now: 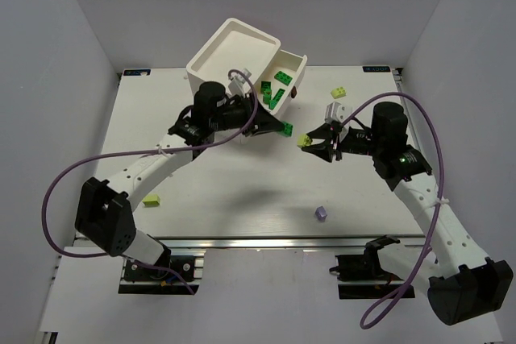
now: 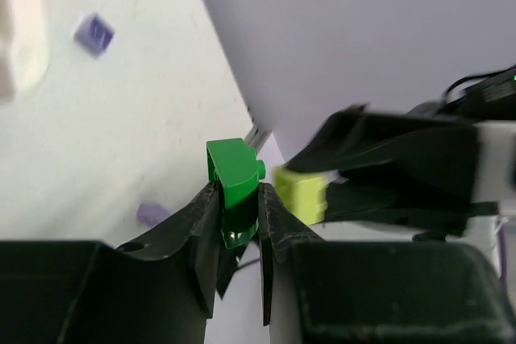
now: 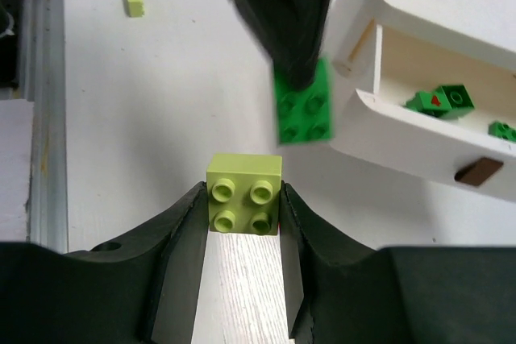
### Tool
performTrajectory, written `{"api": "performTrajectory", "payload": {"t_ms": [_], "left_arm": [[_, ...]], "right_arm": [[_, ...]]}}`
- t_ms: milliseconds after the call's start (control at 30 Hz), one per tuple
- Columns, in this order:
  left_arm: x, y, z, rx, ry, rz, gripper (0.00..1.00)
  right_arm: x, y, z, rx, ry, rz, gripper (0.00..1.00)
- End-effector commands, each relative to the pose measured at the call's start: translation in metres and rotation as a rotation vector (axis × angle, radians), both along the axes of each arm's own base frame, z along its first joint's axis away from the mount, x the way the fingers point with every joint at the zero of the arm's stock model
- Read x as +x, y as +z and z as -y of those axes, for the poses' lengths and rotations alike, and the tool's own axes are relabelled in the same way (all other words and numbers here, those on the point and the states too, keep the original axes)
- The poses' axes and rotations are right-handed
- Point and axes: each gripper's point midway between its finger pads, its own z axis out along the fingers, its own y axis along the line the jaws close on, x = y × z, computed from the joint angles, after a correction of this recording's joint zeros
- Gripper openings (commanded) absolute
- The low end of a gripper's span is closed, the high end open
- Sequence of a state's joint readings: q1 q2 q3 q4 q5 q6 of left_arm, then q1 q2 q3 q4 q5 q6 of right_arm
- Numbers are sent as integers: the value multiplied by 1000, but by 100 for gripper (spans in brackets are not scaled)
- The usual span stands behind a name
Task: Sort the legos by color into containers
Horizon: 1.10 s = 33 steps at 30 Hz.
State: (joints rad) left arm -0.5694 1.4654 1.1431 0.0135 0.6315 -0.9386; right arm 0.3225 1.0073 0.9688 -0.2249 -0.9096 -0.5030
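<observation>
Cabinet (image 1: 230, 50) at back of table (image 1: 242, 187). Its drawer (image 1: 294, 62) is out to cabinet's right, w/ bricks (image 1: 278, 86) inside. Just in front of cabinet: left gripper (image 1: 285, 127) w/ left-held brick (image 2: 234, 187). Front-right: right gripper (image 1: 310, 144) w/ right-held brick (image 3: 244, 193). Loose: brick 1 (image 1: 340, 92), brick 2 (image 1: 335, 110) right of cabinet; brick 3 (image 1: 151, 200) far front-left; brick 4 (image 1: 322, 213) far front-right.

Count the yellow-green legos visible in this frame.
3. One yellow-green lego is gripped in the right pincer; a second lies on the table at near left; a third lies at its far right. More may be hidden.
</observation>
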Motion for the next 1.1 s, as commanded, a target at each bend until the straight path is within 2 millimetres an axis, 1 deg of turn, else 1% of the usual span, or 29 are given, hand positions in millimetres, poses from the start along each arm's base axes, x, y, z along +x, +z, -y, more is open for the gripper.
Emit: {"api": "performTrajectory", "payload": {"t_ms": [0,33,67,100,133,167,200,233,300,333,400,433,467,500,533,567,600,633,667,700,733,800,833,867,900,967,1000,1033,1067], "left_arm": [[21,47,-3,28,41,157,0],[24,49,-2,46,38,171,0],[29,56,-1,49,45,189,0],[36,54,1,67,51,189,0],[45,68,-1,84,85,225,0],[52,69,-2,107,112,237,0],[68,61,-6,159,172,241,0],[77,70,-9,172,212,265,0],[94,70,-13,214,274,289,0],[111,65,-17,268,328,294,0],[126,61,-17,321,352,312,0],[141,51,-19,374,391,294,0],[147,47,-19,396,401,290,0],[151,38,-22,435,405,280,0],[161,26,-24,476,437,264,1],[165,30,-24,481,446,275,1],[168,24,-26,501,448,270,9],[170,17,-24,513,443,259,19],[175,18,-28,529,475,266,32],[176,16,-29,540,479,262,44],[178,15,-30,545,482,263,62],[178,17,-26,534,472,265,74],[178,20,-24,524,465,270,76],[177,24,-23,514,460,275,77],[175,34,-17,477,438,289,77],[172,49,-13,437,425,304,78],[169,62,-11,408,417,320,78],[166,72,-10,387,413,336,78],[163,82,-11,369,413,350,78]], "right_arm": [[8,3,9,15,-85,24,0],[8,0,11,15,-95,20,0],[7,0,12,15,-106,21,0],[7,-4,14,15,-118,11,0],[9,-5,17,15,-135,12,0],[10,-4,20,14,-161,20,0],[13,-7,22,13,-182,14,0],[14,-8,24,12,-200,14,0],[20,-13,30,0,-250,9,0],[21,-18,32,-6,-264,-6,0],[24,-22,36,-18,-296,-11,0],[27,-25,39,-25,-315,-16,0],[28,-26,40,-27,-321,-17,0],[28,-27,41,-30,-327,-18,0],[30,-29,43,-37,-339,-18,0],[30,-32,43,-40,-342,-25,0],[31,-33,43,-43,-343,-26,0],[32,-36,44,-48,-349,-33,0],[32,-39,45,-51,-350,-38,0],[33,-42,45,-54,-354,-44,0],[34,-45,46,-59,-357,-53,0],[36,-51,46,-70,-362,-66,0],[37,-61,47,-90,-364,-103,0],[38,-64,46,-102,-363,-114,0],[40,-69,48,-117,-366,-131,0],[43,-91,49,-169,-366,-200,0],[44,-98,49,-200,-355,-208,0],[47,-116,50,-242,-353,-259,0],[48,-126,52,-272,-350,-287,0]]}}
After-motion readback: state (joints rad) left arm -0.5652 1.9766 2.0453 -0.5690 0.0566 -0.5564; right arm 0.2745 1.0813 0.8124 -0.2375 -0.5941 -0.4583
